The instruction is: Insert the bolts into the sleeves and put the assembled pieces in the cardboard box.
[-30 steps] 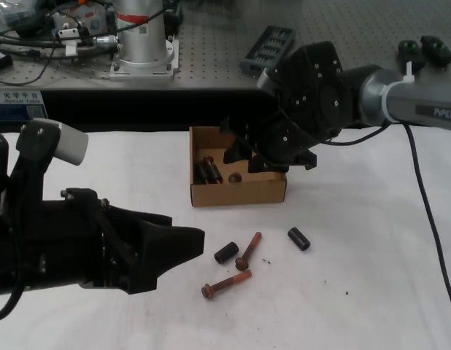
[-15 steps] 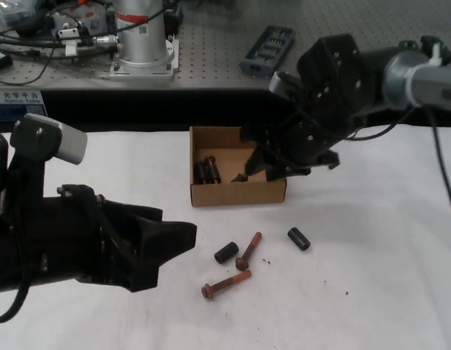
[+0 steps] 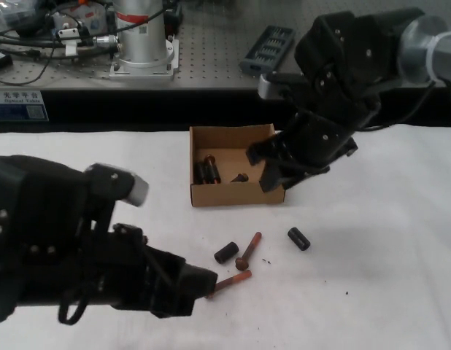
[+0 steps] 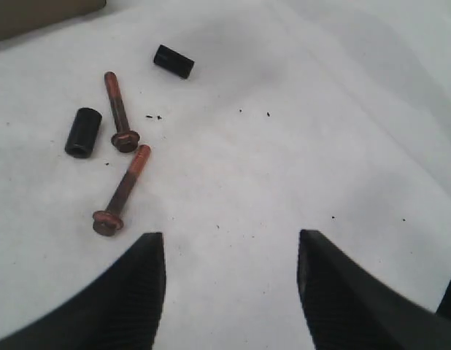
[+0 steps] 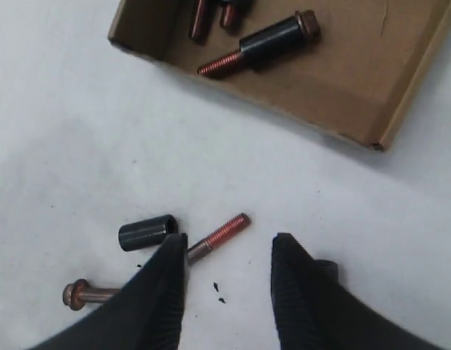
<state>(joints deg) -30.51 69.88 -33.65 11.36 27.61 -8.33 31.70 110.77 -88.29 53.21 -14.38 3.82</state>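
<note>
**Desk** (image 3: 371, 292): white cover.

**Cardboard box** (image 3: 236, 194): sits toward the far edge, abt mid-length, top open.
- Assembled pieces (image 3: 206, 169) lie inside, by the wall on the left-edge side.
- A single assembled piece (image 5: 268, 40) lies flat on the box floor. Bolt head is at one end of its sleeve, threaded shank sticks out the other.

**Loose parts:** on the desk btwn box and near edge.
- Bolt A (image 3: 249, 248) lies slantwise, head toward the near edge.
- Sleeve A (image 3: 225, 253) is just beside bolt A's head, on the left-edge side, w/ a thin gap.
- Bolt B (image 3: 233, 279) is closer to the near edge, threaded end pointing up toward bolt A's head.
- Sleeve B (image 3: 298, 238) lies apart from the rest, toward the right edge.
- No loose bolt is inside a sleeve.

**Left end effector** (image 4: 227, 251): released, fingers (image 4: 141, 292) spread wide, nothing btwn them. It is low over the desk near the near edge. Bolt B's head lies just beside one fingertip, outside the gap.

**Right end effector** (image 5: 229, 242): released and empty. It hangs above the box wall on the right-edge side, at the corner facing the loose parts. Not touching box or parts, as far as can be seen.
</note>
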